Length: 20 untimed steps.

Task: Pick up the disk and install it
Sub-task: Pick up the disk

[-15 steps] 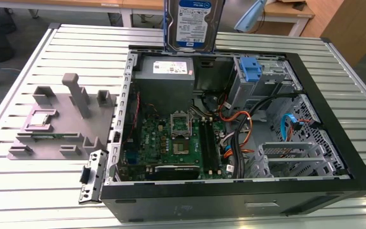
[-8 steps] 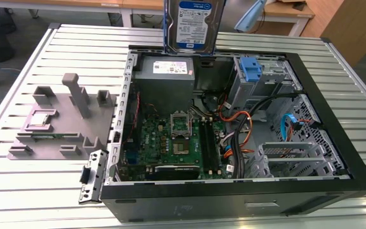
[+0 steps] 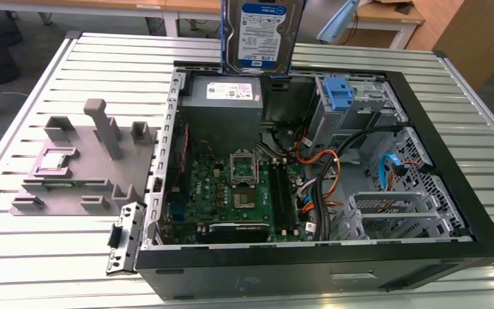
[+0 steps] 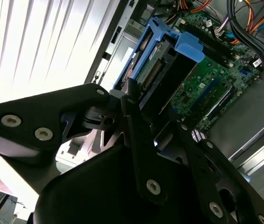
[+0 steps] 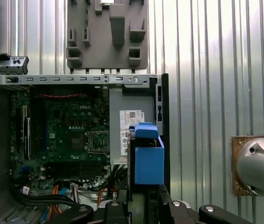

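Holding the disk (image 3: 260, 32) upright above the far edge of the open case (image 3: 273, 277) in the exterior view, clamped firmly in the gripper (image 4: 150, 100); picked up, not yet installed, and probably needing a square line-up with the drive bay (image 3: 369, 96) before seating.

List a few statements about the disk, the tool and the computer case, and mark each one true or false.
1. The disk is held up over the open computer case. True.
2. The disk lies flat on the table beside the case. False: it is in the air. Beside the case is a grey parts holder carrying a small silver chip.
3. The tool is shut on the disk's blue carrier. True.
4. A cover hides the inside of the case. False: the case is open and the motherboard is in plain sight.
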### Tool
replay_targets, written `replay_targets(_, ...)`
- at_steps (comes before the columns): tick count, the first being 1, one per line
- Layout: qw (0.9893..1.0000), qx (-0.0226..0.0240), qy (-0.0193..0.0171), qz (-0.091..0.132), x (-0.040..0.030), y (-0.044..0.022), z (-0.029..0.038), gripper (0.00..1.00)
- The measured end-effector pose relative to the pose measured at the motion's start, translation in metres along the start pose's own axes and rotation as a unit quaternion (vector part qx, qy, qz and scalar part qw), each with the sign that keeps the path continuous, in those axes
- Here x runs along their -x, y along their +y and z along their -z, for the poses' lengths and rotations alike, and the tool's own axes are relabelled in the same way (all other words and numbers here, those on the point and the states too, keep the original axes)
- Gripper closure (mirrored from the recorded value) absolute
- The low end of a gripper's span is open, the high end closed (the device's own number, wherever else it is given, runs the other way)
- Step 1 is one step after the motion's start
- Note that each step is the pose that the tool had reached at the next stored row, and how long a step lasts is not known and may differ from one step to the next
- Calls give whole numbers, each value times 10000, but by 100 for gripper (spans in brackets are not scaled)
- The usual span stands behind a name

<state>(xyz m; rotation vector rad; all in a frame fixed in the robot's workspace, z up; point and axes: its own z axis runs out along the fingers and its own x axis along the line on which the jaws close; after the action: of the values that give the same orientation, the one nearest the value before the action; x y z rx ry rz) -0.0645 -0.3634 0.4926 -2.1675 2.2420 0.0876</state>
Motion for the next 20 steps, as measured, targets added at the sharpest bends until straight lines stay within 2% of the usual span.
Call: replay_targets(20, 10000, 0, -1, 0, -96, -3, 5, 65)
